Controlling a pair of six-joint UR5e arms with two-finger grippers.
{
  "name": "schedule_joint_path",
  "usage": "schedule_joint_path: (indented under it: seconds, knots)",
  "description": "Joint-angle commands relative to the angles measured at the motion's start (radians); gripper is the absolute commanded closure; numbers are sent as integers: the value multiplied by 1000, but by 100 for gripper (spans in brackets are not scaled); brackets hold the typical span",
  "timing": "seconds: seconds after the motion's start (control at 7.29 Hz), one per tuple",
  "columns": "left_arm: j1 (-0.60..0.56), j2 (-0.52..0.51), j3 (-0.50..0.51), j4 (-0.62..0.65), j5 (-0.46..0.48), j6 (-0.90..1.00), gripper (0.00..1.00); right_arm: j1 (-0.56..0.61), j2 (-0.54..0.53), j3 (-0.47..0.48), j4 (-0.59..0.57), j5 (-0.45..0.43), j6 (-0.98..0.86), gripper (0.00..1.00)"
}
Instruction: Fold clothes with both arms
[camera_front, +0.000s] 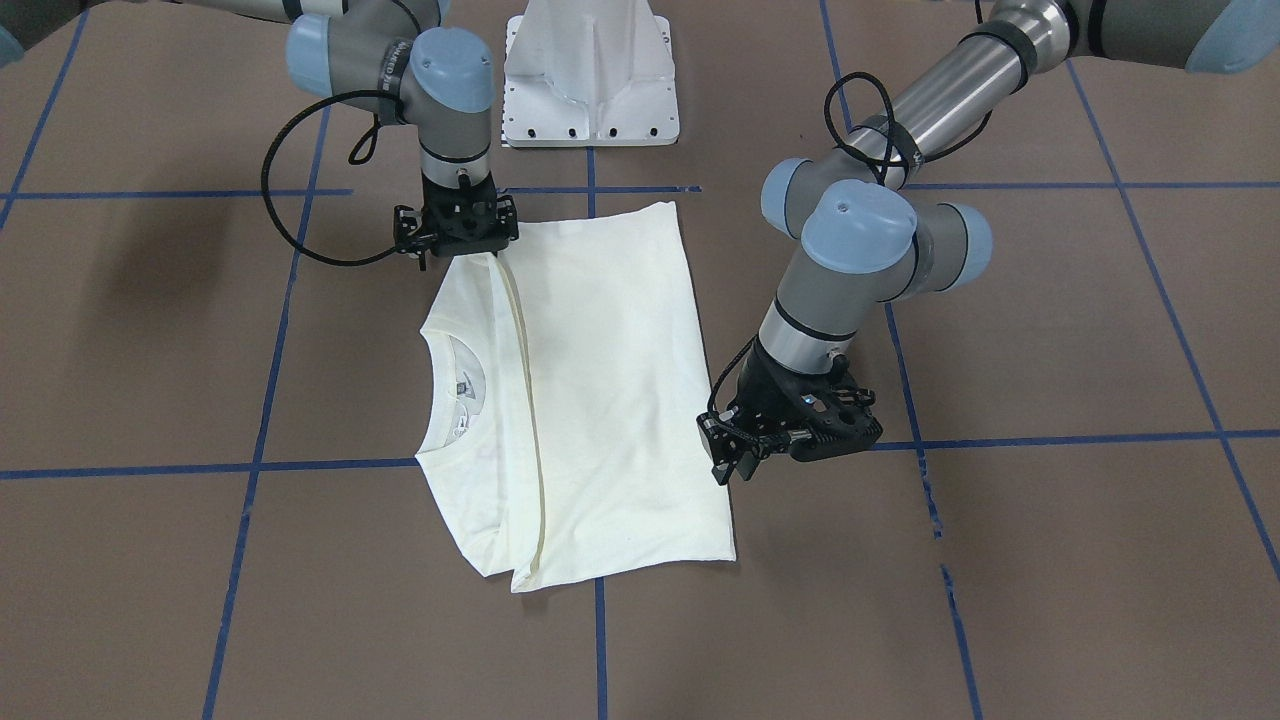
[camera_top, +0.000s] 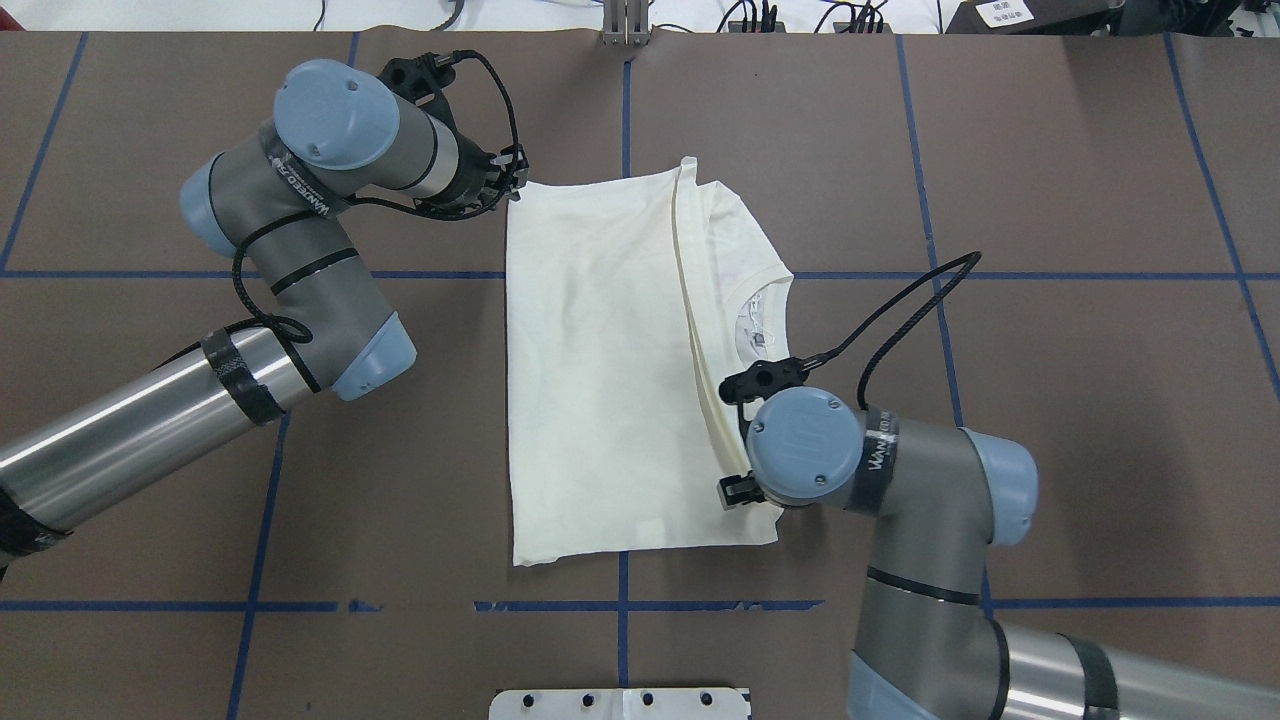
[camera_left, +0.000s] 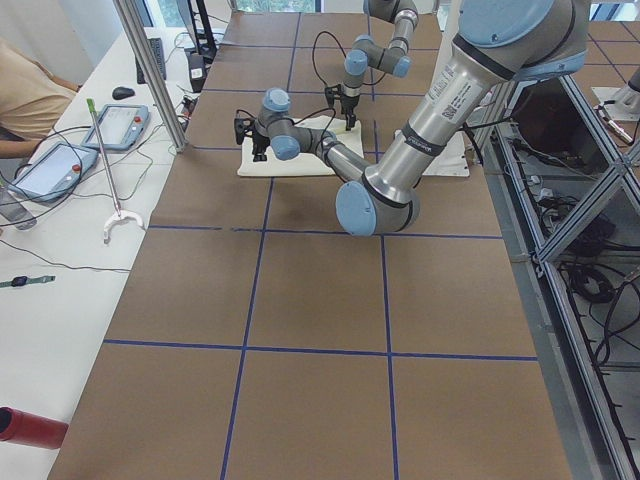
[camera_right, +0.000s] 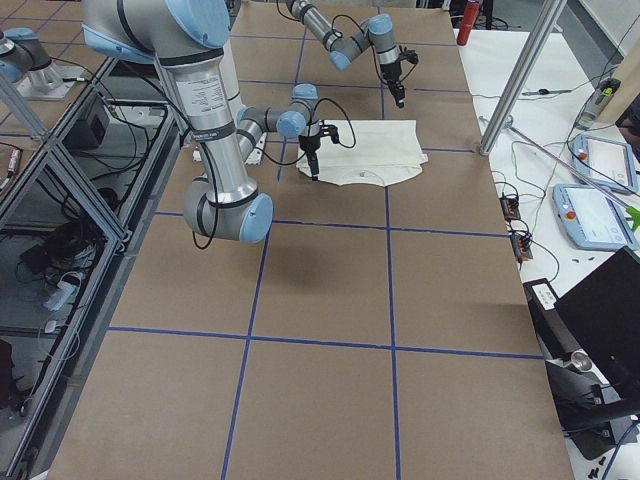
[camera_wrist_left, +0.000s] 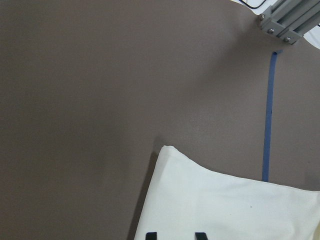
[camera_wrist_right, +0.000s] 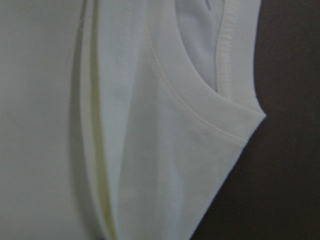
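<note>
my left gripper (camera_front: 724, 462): fingertips stood apart above the cream long-sleeved t-shirt (camera_front: 610, 400) corner
my right gripper (camera_front: 468, 252): at the fold; grip i couldn't tell

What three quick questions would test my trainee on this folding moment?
1. True or false: the T-shirt lies flat on the table, already partly folded.
2. The collar points toward: A) the robot's left, B) the robot's right, C) the robot's base.
3. Fill in: the ____ hand is at the shirt's far corner, away from the base.

Key: 1 true; 2 B; 3 left, the left hand.
</note>
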Motion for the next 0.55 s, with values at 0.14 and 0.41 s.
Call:
schedule_joint_path:
  seconds: [0.14, 0.41]
  knots:
    - [0, 0, 0, 0, 0, 0, 63, 50, -172, 110, 9, 14, -78, 0]
    - [-2, 2, -19, 2, -3, 0, 63, 64, -96, 101, 5, 10, -57, 0]
